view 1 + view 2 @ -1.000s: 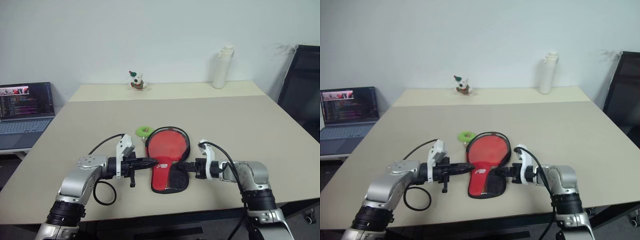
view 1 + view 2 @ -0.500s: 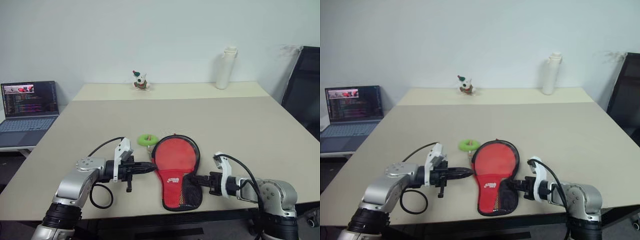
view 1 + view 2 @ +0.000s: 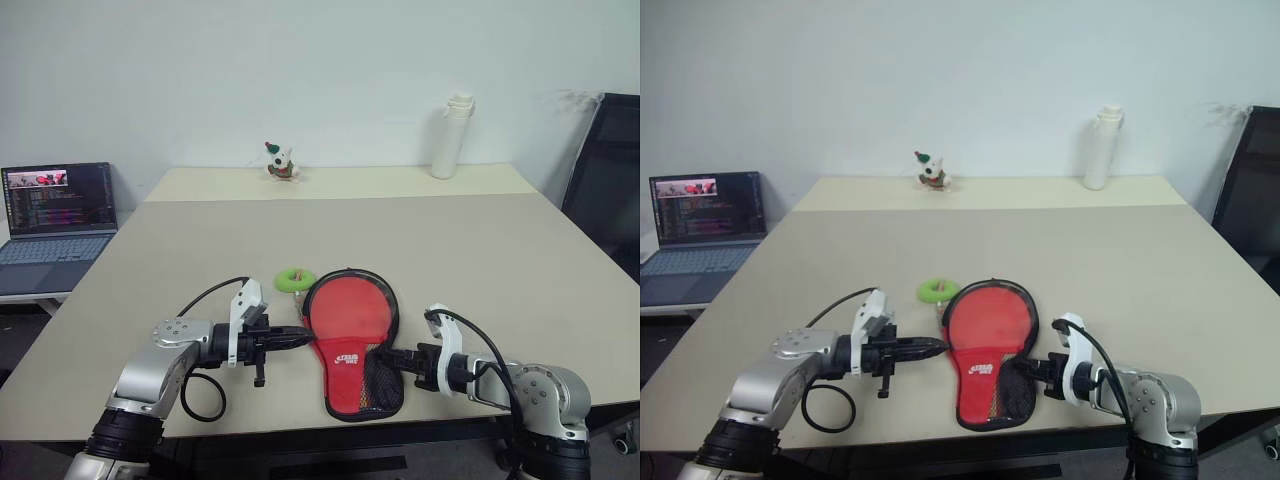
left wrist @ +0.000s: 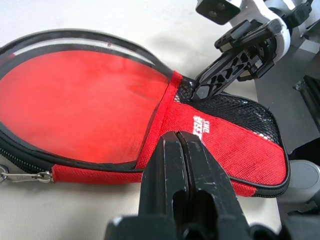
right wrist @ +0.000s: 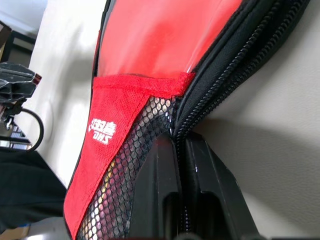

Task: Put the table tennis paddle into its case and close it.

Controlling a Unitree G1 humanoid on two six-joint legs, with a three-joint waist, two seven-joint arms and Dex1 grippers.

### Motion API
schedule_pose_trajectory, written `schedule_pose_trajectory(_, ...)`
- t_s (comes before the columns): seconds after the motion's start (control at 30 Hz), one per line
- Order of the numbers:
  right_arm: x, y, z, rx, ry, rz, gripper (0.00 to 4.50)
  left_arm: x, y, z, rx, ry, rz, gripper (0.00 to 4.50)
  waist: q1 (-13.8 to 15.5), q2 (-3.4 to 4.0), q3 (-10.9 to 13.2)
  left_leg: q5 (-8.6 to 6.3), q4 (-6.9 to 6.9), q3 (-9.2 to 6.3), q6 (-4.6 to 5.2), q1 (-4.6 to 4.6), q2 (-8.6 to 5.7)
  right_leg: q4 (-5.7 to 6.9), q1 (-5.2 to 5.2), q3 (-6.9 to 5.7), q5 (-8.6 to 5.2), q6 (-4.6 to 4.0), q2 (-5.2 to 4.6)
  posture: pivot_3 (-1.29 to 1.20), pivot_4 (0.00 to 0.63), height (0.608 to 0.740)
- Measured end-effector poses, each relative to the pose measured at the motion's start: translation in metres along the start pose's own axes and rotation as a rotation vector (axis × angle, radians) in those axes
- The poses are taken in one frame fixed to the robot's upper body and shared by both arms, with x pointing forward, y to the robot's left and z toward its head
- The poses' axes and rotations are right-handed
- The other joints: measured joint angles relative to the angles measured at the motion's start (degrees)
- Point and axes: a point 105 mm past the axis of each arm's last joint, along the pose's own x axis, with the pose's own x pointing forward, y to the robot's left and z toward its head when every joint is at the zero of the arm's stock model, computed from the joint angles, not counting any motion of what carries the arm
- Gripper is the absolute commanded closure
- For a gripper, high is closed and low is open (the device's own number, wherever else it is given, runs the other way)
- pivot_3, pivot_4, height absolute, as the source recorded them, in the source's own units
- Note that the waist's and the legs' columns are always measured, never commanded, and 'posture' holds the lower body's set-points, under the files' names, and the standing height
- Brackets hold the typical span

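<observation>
The case lies flat in the middle of the table, red side with black mesh and white logo facing up. Inside its round end the table tennis paddle shows its red face, ringed by the black zipper edge. A green ring rests by the round end's left side. My left gripper is shut, its tips against the case's left edge, level with the logo. Across from it, my right gripper is shut on the zipper edge at the mesh side.
A laptop stands on a side table at the left. A white bottle and a small toy figure stand at the table's far edge. A black chair is at the right. The case lies close to the table's near edge.
The camera view has shifted. My right gripper has drawn back toward me and to the right, and the case's handle end has swung with it. The left gripper has stayed put.
</observation>
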Motion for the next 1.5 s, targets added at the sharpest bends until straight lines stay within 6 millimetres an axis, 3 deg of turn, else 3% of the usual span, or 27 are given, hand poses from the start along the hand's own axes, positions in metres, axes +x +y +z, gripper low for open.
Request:
schedule_pose_trajectory(0.1, -0.004, -0.002, 0.006, -0.032, -0.026, -0.024, 2.45, 0.0, 0.003, 0.001, -0.002, -0.009, 0.026, 4.5, 0.02, 0.01, 0.0, 0.0, -0.01, 0.0, 0.0, -0.04, -0.01, -0.03, -0.01, 0.0, 0.0, 0.0, -0.01, 0.0, 0.15, 0.74)
schedule_pose_trajectory(0.33, -0.036, -0.023, 0.033, -0.23, -0.11, -0.161, 0.04, -0.002, 0.019, 0.004, -0.049, -0.046, 0.137, 4.5, 0.07, 0.0, 0.0, 0.0, -0.03, -0.04, 0.0, -0.1, -0.01, -0.25, 0.03, -0.05, 0.01, 0.03, 0.0, 0.0, 0.15, 0.74)
schedule_pose_trajectory(0.43, -0.037, -0.011, 0.037, -0.269, -0.141, -0.076, 0.04, 0.002, 0.026, 0.009, -0.048, -0.067, 0.177, 4.5, 0.0, 0.01, 0.01, 0.0, -0.05, -0.04, 0.0, -0.11, 0.01, -0.26, 0.01, -0.04, 0.01, 0.02, 0.03, 0.0, 0.15, 0.74)
schedule_pose_trajectory(0.53, -0.041, 0.029, 0.042, -0.357, -0.185, 0.12, 0.0, -0.003, 0.048, 0.015, -0.03, -0.089, 0.292, 3.94, 0.01, 0.0, 0.01, 0.0, -0.05, -0.1, 0.0, -0.11, 0.04, -0.27, 0.02, -0.08, 0.01, 0.03, 0.06, 0.0, 0.15, 0.74)
schedule_pose_trajectory(0.63, -0.042, 0.044, 0.044, -0.392, -0.2, 0.185, 0.0, -0.014, 0.073, 0.022, -0.005, -0.091, 0.419, 2.92, 0.1, -0.01, 0.01, 0.0, -0.03, -0.13, 0.0, -0.11, 0.0, -0.34, 0.1, -0.12, 0.02, 0.05, 0.03, 0.0, 0.15, 0.74)
schedule_pose_trajectory(0.9, -0.035, 0.046, 0.047, -0.415, -0.192, 0.185, 0.0, -0.02, 0.114, 0.029, -0.03, -0.071, 0.568, 0.07, 0.26, -0.02, 0.02, -0.01, -0.04, -0.11, 0.01, -0.23, -0.05, -0.55, 0.1, -0.15, 0.07, 0.1, -0.02, 0.0, 0.15, 0.74)
schedule_pose_trajectory(1.03, -0.031, 0.052, 0.049, -0.475, -0.18, 0.195, 0.0, -0.012, 0.132, 0.031, -0.098, -0.054, 0.603, 0.02, 0.28, -0.03, 0.02, -0.01, -0.03, -0.09, 0.01, -0.22, -0.07, -0.53, 0.11, -0.18, 0.07, 0.11, -0.01, 0.0, 0.15, 0.74)
schedule_pose_trajectory(1.13, -0.028, 0.052, 0.048, -0.536, -0.158, 0.182, 0.0, -0.007, 0.14, 0.021, -0.152, -0.015, 0.617, 0.02, 0.18, -0.04, 0.03, -0.01, -0.06, -0.04, 0.01, -0.23, -0.07, -0.57, 0.09, -0.16, 0.07, 0.11, 0.0, 0.0, 0.15, 0.74)
schedule_pose_trajectory(1.33, -0.022, 0.058, 0.049, -0.632, -0.158, 0.184, 0.0, 0.003, 0.143, -0.004, -0.183, 0.1, 0.61, 0.02, 0.19, -0.05, 0.03, -0.01, -0.06, 0.01, 0.01, -0.26, -0.07, -0.56, 0.07, -0.19, 0.07, 0.11, 0.02, 0.0, 0.15, 0.74)
schedule_pose_trajectory(1.5, -0.018, 0.07, 0.061, -0.74, -0.207, 0.178, 0.0, 0.006, 0.143, -0.007, -0.158, 0.12, 0.595, 0.02, 0.25, -0.06, 0.02, -0.01, -0.03, 0.02, 0.01, -0.23, -0.07, -0.52, 0.11, -0.2, 0.07, 0.11, 0.0, 0.0, 0.15, 0.74)
